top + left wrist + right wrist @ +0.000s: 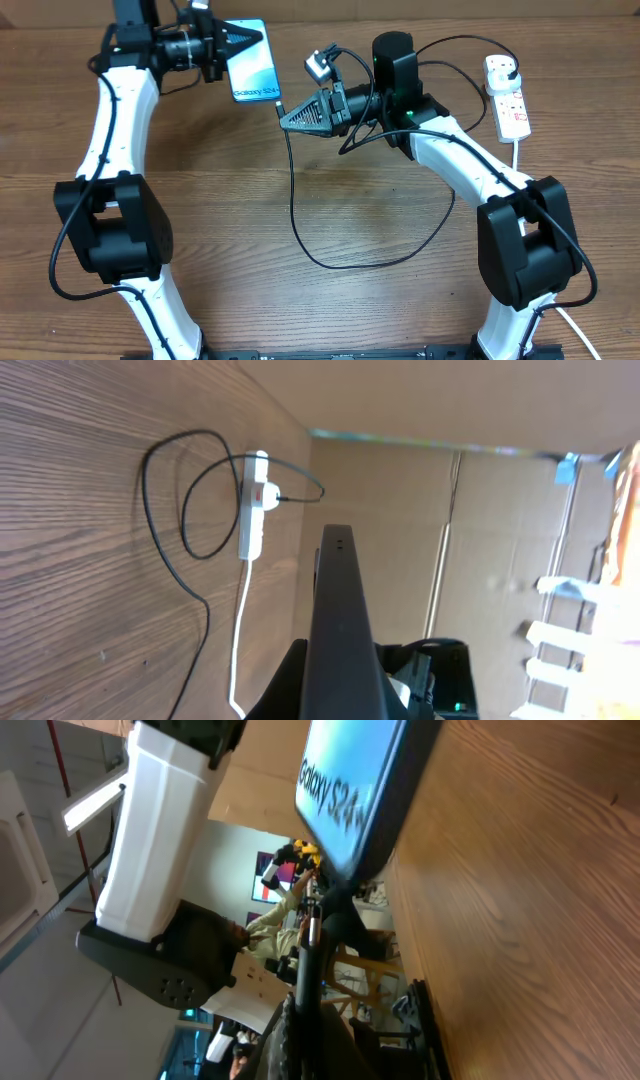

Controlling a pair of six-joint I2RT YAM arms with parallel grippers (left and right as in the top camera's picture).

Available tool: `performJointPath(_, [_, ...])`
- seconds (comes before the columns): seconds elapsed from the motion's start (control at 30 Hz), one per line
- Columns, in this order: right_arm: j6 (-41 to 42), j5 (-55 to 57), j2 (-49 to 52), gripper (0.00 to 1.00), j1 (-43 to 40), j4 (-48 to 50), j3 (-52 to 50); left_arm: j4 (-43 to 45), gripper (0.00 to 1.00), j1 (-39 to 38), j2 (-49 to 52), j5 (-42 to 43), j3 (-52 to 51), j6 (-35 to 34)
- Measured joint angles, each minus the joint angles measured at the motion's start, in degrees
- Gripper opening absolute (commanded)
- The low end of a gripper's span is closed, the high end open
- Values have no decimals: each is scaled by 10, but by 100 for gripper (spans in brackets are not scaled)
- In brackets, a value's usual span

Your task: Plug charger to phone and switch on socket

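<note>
My left gripper [238, 45] is shut on the phone [256, 62], holding it above the table's far side with its blue-white "Galaxy S24" screen up. In the left wrist view the phone [340, 620] shows edge-on as a dark slab between the jaws. My right gripper [286, 118] is shut on the charger [292, 190] just behind its tip. The connector tip [316, 925] is just short of the phone's [365, 780] bottom edge. The white socket [508, 98] lies at the far right, with a plug in it.
The charger's black cable loops over the middle of the table [350, 262] and arcs back to the socket [254, 510]. The socket's thick white cord [515, 150] runs toward the front right. Cardboard walls [500, 530] stand behind the table.
</note>
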Motion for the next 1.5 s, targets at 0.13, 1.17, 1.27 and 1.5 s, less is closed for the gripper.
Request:
performJointPath(0.13, [-3,10,0,4,1,-7,0,22,5,5,0,-2,0,-23])
performJointPath(1.17, [24,55,0,4,12,37,0,100,4,-28,0,-41,0,-69])
performJointPath(1.27, [29,54,0,4,11,45,0,100,4,-28,0,-41,0,-69])
performJointPath(1.5, [35,51,0,4,11,45,0,100,5,-28,0,-39,0,-68])
